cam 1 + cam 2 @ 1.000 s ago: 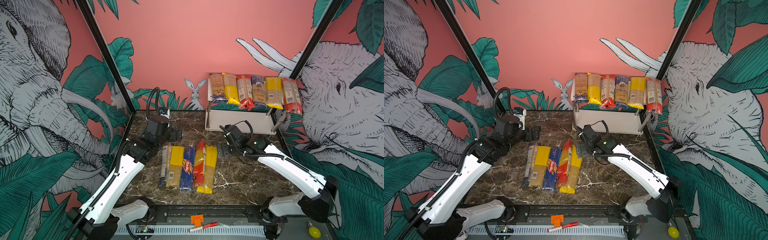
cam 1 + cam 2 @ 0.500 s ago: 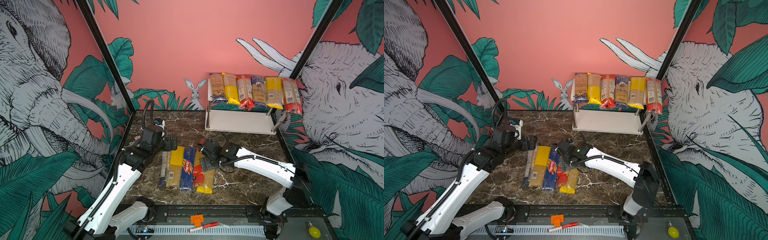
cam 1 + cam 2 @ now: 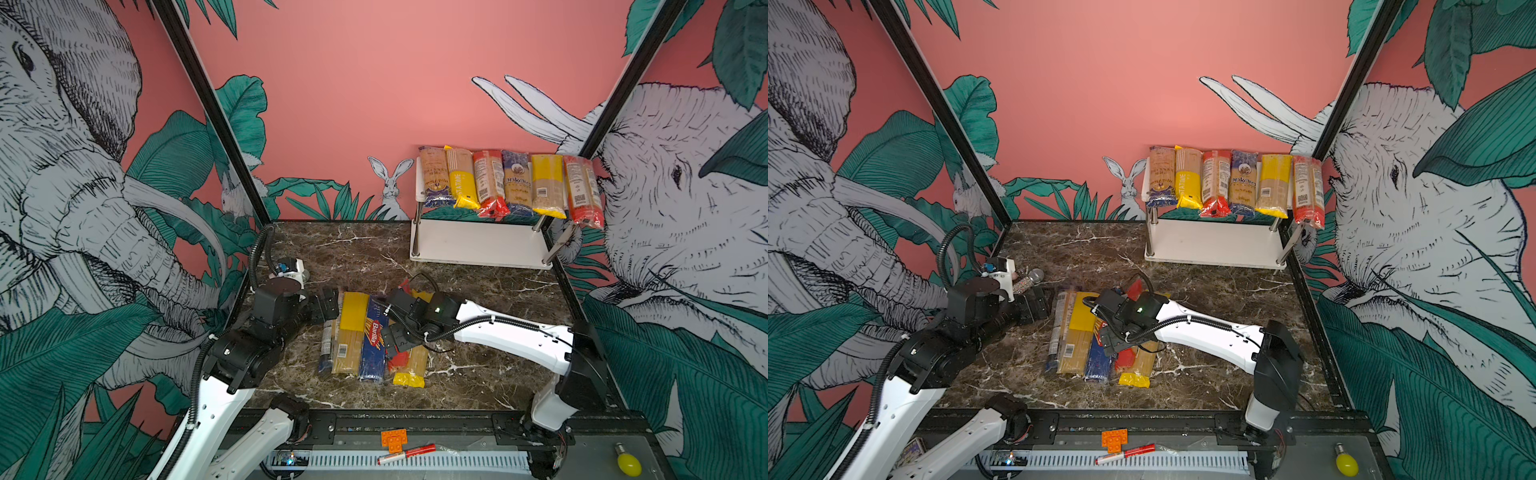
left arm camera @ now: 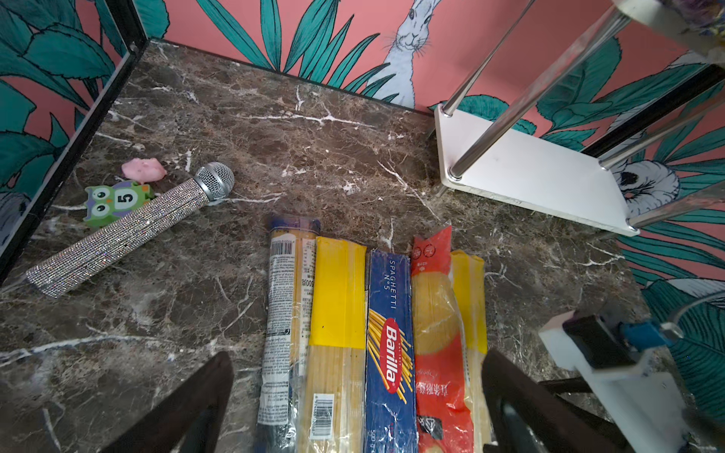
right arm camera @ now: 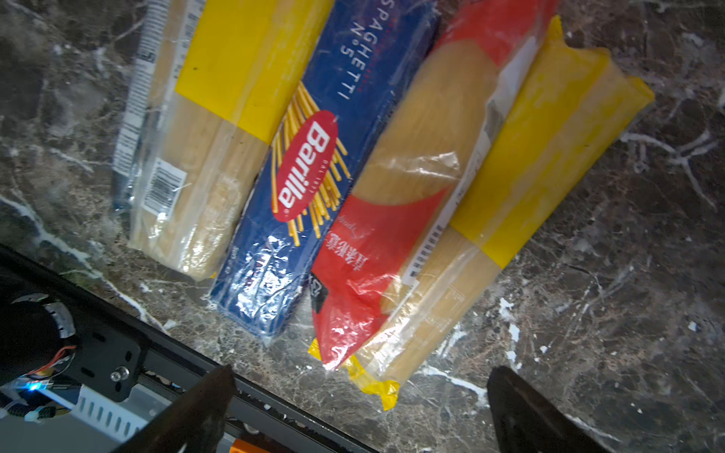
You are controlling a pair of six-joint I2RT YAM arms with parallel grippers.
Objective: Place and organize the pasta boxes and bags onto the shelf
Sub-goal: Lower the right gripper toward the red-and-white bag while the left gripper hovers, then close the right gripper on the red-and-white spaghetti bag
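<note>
Right wrist view: five long spaghetti packs lie side by side on the marble table: a clear bag, a yellow-banded bag, a blue box, and a red bag overlapping a yellow-ended bag. In both top views the row sits at lower centre, well apart from the white shelf at upper right, whose top board carries six more packs. My right claw hangs spread wide above the blue box and red bag, gripping nothing. My left claw, equally wide and empty, sits by the row's upper left corner.
</note>
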